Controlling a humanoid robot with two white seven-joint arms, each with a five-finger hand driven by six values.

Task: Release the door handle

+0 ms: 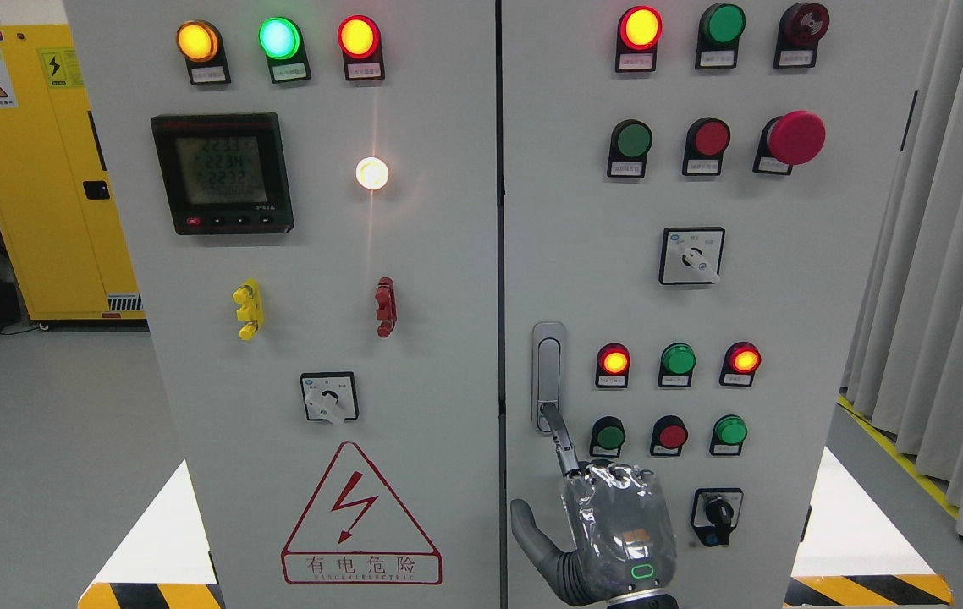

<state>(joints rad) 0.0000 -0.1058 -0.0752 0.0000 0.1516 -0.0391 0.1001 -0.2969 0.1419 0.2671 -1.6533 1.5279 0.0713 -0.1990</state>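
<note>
At door handle (548, 372) | right robot hand (608, 516) | index fingertip touching

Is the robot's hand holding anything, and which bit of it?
Nothing is gripped. One hand pokes a single finger at the bottom end of the door handle; the other fingers are curled in.

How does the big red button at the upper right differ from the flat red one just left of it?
The mushroom button is larger and sticks far out from the right door; the flat red button is smaller and sits nearly flush in its black collar. Both are red, round and unlit, in the same row.
</note>
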